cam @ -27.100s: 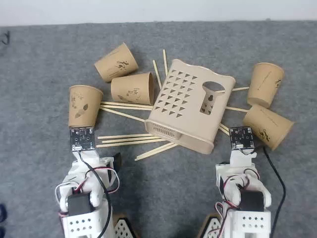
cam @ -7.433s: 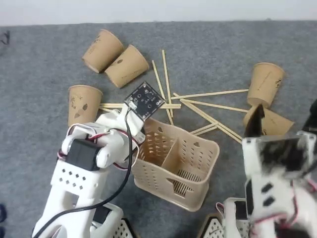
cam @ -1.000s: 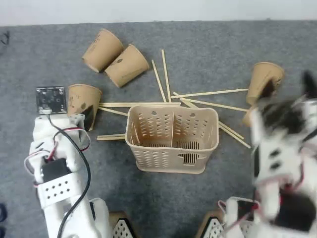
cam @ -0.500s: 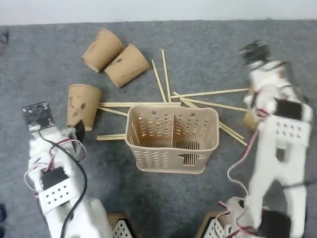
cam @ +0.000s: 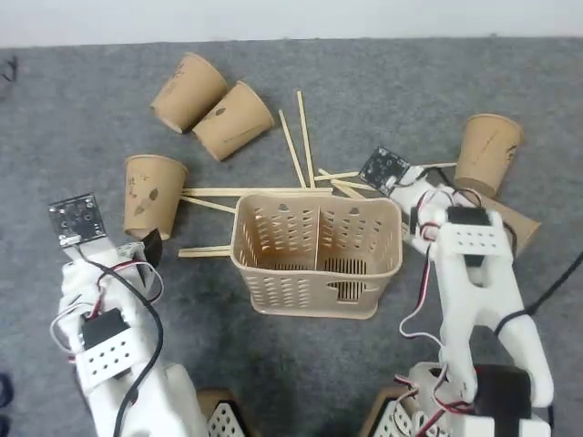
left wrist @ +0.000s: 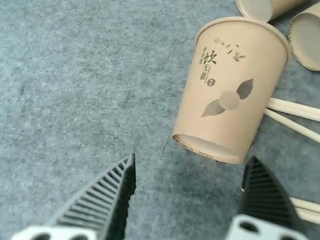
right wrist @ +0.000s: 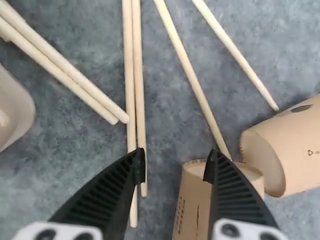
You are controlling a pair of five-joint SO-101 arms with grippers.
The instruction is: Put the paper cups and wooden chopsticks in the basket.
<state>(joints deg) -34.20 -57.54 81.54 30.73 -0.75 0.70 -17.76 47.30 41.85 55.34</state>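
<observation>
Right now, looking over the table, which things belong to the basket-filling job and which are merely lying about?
Belongs to the job: basket; paper cups; wooden chopsticks; left gripper, open; right gripper, open.

Just lying about: grey carpet; small dark object at its left edge.

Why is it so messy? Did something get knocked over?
Yes. The paper cups lie tipped on their sides, and the chopsticks are scattered crisscross on the carpet around the basket, which stands upright with nothing in it.
</observation>
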